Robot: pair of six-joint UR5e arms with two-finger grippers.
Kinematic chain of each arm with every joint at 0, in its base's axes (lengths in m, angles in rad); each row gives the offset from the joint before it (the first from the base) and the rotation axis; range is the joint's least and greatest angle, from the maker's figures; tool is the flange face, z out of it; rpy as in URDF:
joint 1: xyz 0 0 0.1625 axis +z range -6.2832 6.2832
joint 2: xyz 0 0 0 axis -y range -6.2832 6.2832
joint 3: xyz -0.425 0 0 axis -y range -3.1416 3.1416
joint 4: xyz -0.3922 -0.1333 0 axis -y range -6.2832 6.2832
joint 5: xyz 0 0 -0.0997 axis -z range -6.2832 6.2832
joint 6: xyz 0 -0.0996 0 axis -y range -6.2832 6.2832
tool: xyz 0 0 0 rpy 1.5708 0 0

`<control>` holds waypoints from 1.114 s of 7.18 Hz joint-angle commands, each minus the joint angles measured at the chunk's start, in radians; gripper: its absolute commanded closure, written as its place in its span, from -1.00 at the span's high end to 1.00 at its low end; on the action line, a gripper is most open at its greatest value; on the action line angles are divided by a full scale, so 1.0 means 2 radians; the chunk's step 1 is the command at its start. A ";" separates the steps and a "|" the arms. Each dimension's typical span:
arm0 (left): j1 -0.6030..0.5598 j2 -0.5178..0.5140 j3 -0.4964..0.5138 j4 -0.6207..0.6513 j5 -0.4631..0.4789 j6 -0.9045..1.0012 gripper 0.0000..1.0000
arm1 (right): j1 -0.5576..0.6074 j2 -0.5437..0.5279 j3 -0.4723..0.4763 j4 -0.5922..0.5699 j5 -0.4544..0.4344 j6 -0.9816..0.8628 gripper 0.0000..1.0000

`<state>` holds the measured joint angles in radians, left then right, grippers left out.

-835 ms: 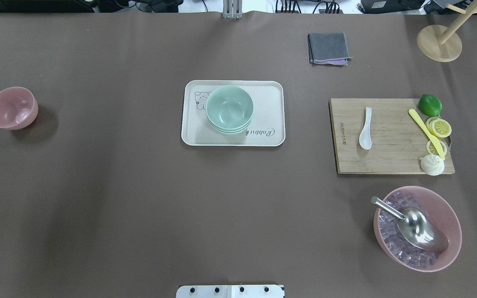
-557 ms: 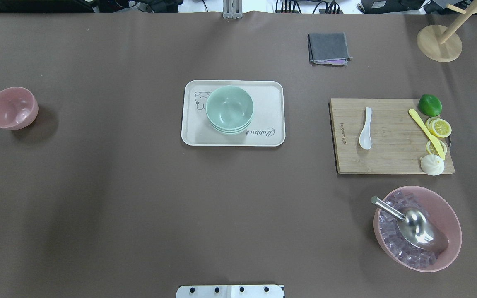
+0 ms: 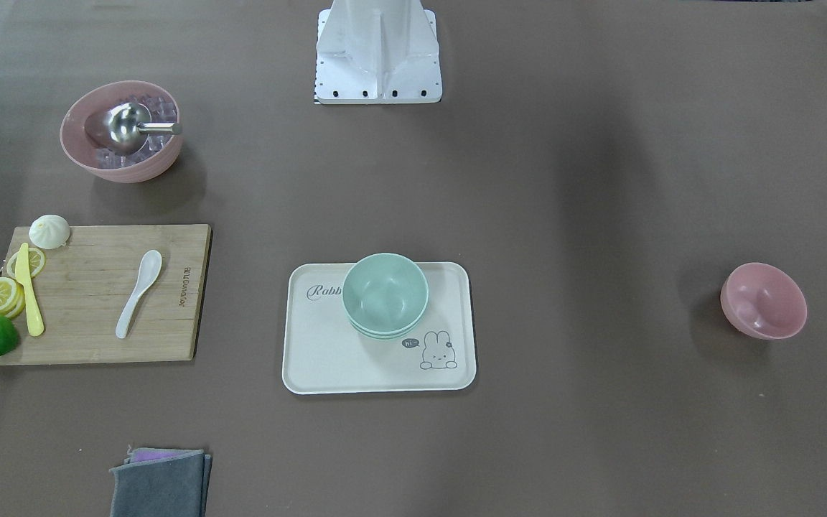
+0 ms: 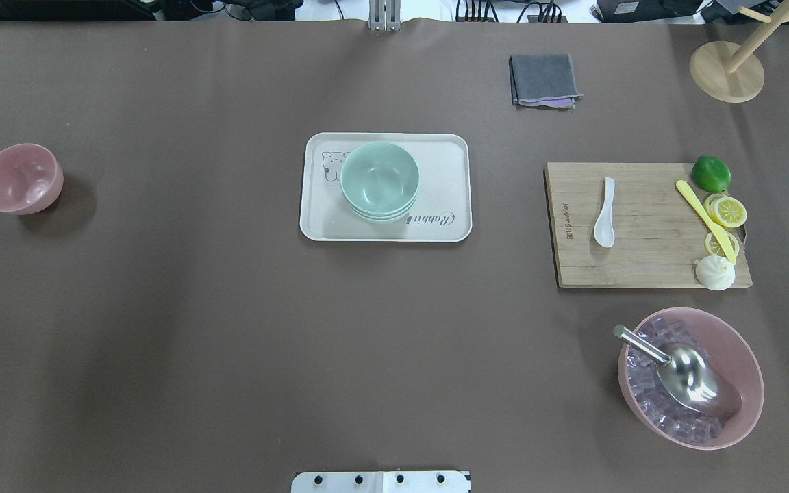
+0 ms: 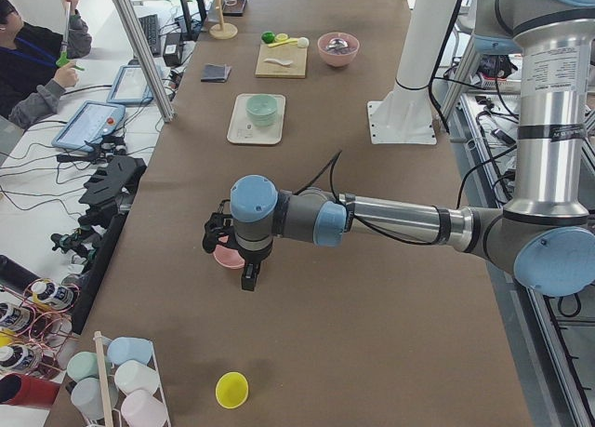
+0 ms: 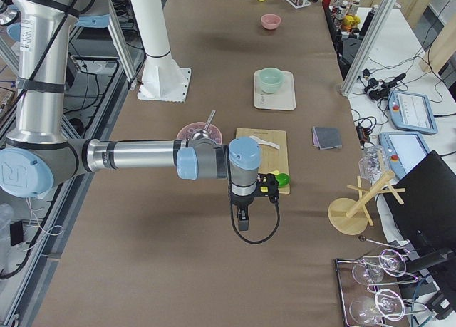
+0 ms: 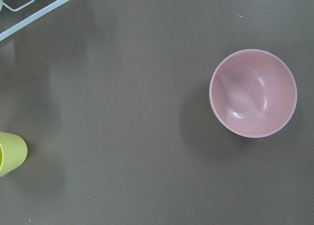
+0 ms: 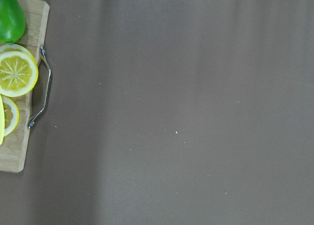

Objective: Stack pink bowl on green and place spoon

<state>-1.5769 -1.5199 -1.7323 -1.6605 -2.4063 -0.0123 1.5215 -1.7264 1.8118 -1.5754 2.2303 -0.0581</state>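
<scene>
- Table [image 4: 230, 342]: covered in brown; everything stands on it.
- Left arm [image 5: 390, 220]: reaches out high over the table's left end. The left gripper [image 5: 249, 278] hangs above the surface near the pink bowl [image 4: 19, 178]. Only the side view shows it, so I cannot tell how wide its jaws stand, but it holds nothing.
- Right arm [image 6: 135, 156]: stretched over the right end. The right gripper [image 6: 242, 220] points down just off the board's lime end. Its opening cannot be judged either, but it is empty too.
- Board [image 4: 648, 267]: wooden, right of the tray.
- Tray [image 4: 446, 171]: cream, mid-table, with a rabbit print.
- Ice bowl [image 4: 744, 356]: large, pink, near the board. A metal scoop [image 4: 692, 380] lies in it.
- Green bowls [image 4: 379, 179]: nested upright on the tray.
- Pink bowl: upright and empty on bare table at the far left, well apart from the tray.
- Cloth [image 4: 544, 79]: grey, folded, beyond the board.
- Spoon [image 4: 605, 213]: white, lying flat on the board.
- Knife [image 4: 699, 213], lemon slices [image 4: 727, 211], lime [image 4: 711, 173] and bun [image 4: 714, 272]: along the board's right edge.
</scene>
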 commanded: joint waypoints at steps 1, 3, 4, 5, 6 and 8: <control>0.000 -0.003 -0.004 -0.034 0.004 -0.001 0.97 | -0.001 0.013 0.011 0.001 0.002 0.001 1.00; 0.001 -0.015 0.019 -0.166 0.007 -0.004 0.97 | -0.001 0.035 0.032 0.002 0.003 0.001 1.00; 0.001 -0.041 0.051 -0.220 0.023 -0.006 0.97 | 0.000 0.045 0.041 0.030 0.002 0.001 1.00; 0.001 -0.068 0.084 -0.220 0.020 -0.006 0.97 | 0.000 0.049 0.036 0.082 -0.004 0.001 1.00; 0.001 -0.077 0.107 -0.227 0.016 -0.005 0.97 | 0.000 0.052 0.018 0.092 0.002 0.019 1.00; 0.001 -0.077 0.127 -0.230 0.017 -0.001 0.97 | -0.001 0.042 0.002 0.097 0.003 0.021 1.00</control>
<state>-1.5754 -1.6683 -1.5113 -2.1124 -2.3734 -0.0173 1.5214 -1.6349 1.8460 -1.3953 2.2319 -0.0240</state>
